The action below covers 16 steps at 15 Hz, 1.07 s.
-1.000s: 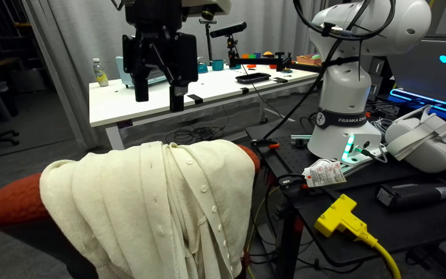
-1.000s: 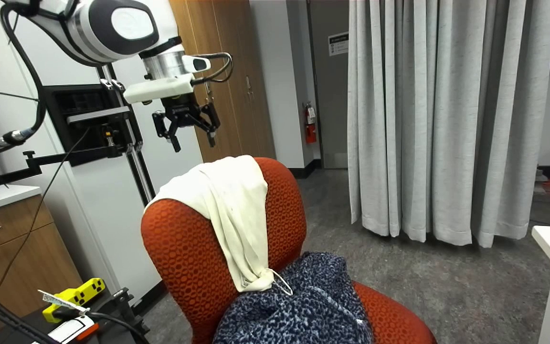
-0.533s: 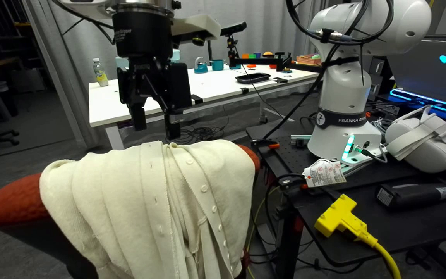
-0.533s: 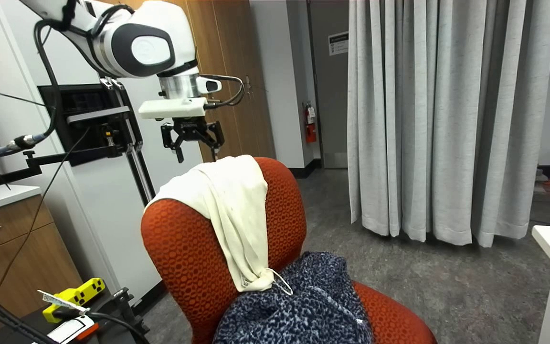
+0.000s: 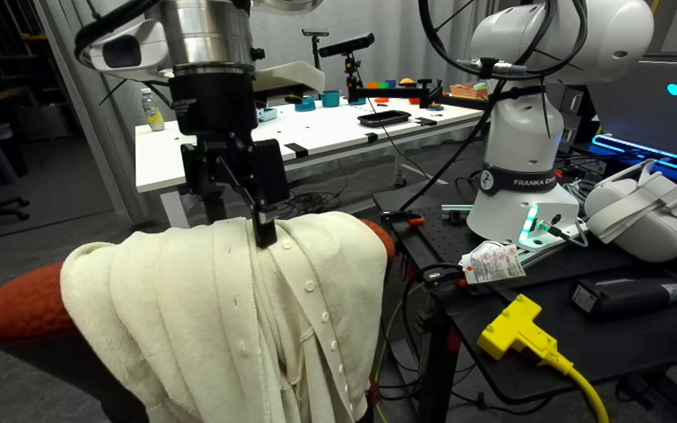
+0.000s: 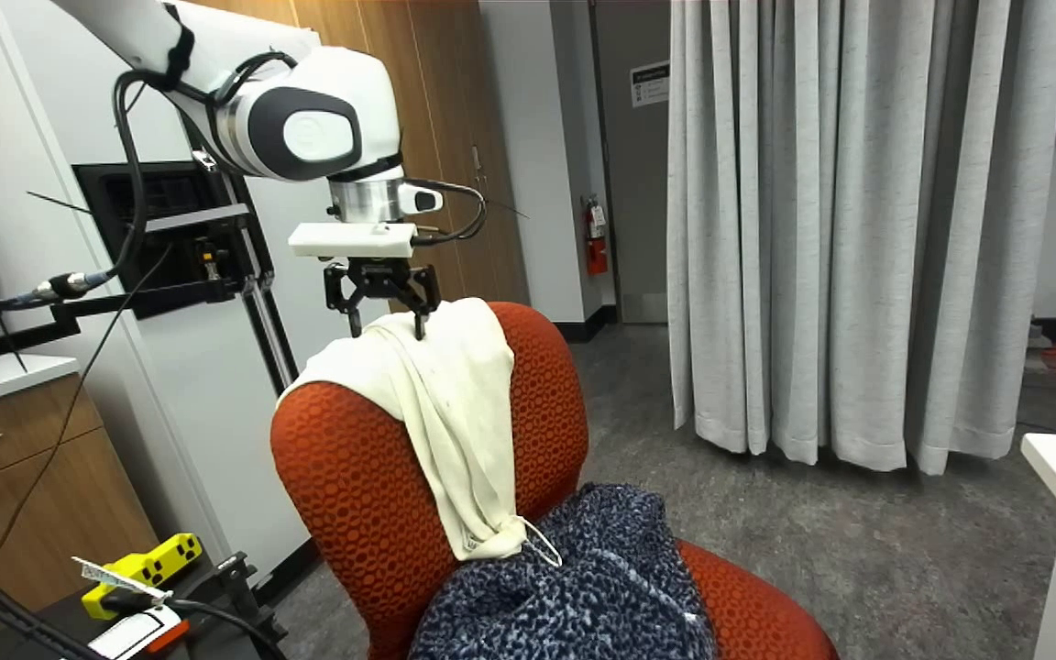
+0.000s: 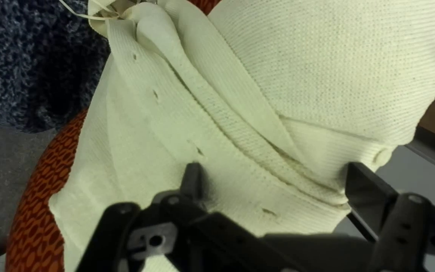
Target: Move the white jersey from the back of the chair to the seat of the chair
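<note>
The white jersey [image 5: 185,299] is draped over the top of the orange-red back of the chair [image 5: 21,302]. In an exterior view its narrow end hangs down the front of the chair back [image 6: 354,477] to the seat of the chair [image 6: 757,610]. My gripper [image 5: 241,226] points down at the jersey's top fold. It is open, with a finger on each side of the fold, in both exterior views [image 6: 388,330]. In the wrist view [image 7: 274,175] the cream fabric [image 7: 315,68] lies between the spread fingers, not pinched.
A dark speckled cloth [image 6: 574,596] lies on the seat, also in the wrist view [image 7: 40,64]. The robot's black table [image 5: 550,335] with a yellow power block [image 5: 518,329] stands beside the chair. A white table [image 5: 338,132] with a black tray [image 5: 384,118] stands behind.
My gripper has come down from above the chair back to the jersey's top fold, staying open. The jersey and chair have not moved.
</note>
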Motion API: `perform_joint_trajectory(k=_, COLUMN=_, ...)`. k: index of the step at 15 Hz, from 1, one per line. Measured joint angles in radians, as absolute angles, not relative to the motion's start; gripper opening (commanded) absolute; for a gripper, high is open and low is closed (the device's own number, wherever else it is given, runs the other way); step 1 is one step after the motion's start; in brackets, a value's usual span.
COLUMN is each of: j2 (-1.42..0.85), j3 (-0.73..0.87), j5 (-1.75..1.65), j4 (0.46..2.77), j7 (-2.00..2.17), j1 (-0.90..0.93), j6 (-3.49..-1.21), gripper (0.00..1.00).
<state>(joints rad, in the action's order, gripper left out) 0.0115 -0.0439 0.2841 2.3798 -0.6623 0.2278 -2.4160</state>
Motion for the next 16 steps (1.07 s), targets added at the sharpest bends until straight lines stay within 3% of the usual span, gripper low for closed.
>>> perform_joint_trajectory(k=9, j2=0.004, j3=-0.054, j5=0.310, j4=2.343, j7=-0.662, j1=0.175, j6=-2.416, gripper=0.01)
perform_joint_trajectory(k=16, j2=0.030, j3=-0.044, j5=0.352, j4=2.337, j7=-0.647, j1=0.117, j6=-2.416, gripper=0.02)
